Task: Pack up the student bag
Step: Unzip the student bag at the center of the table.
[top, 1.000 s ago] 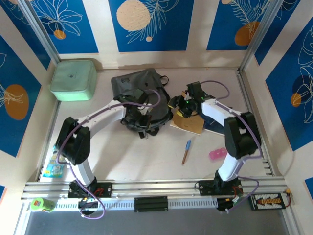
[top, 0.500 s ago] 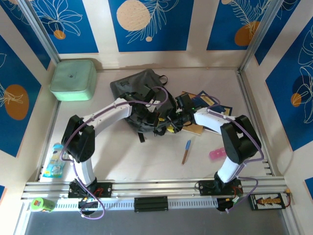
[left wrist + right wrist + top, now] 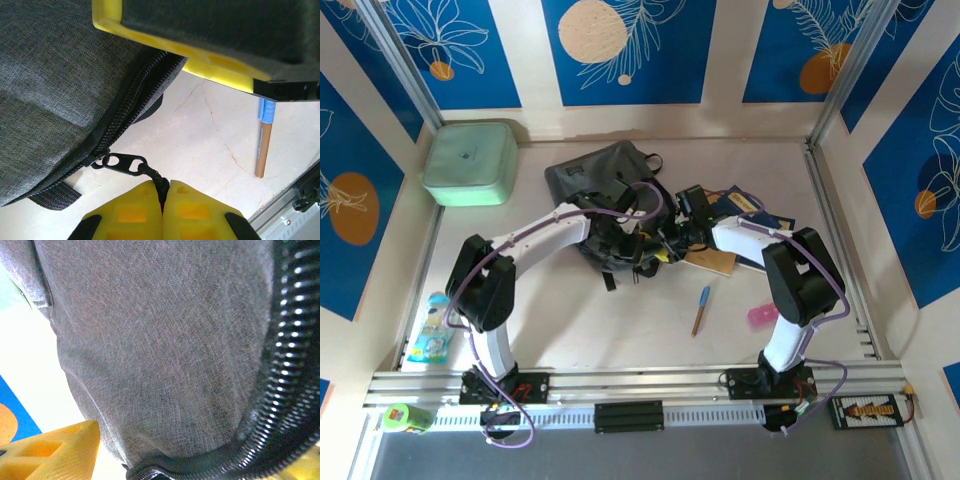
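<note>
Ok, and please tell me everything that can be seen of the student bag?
The student bag is a soft dark grey backpack of woven-looking fabric with black straps, lying slumped on the table, toward its far middle. A black coil zipper runs along its edge. The left gripper is shut on the black cord tied to the metal zipper pull. The right gripper is at the bag's right side, one yellow finger beside the fabric; it is open and not gripping yet.
</note>
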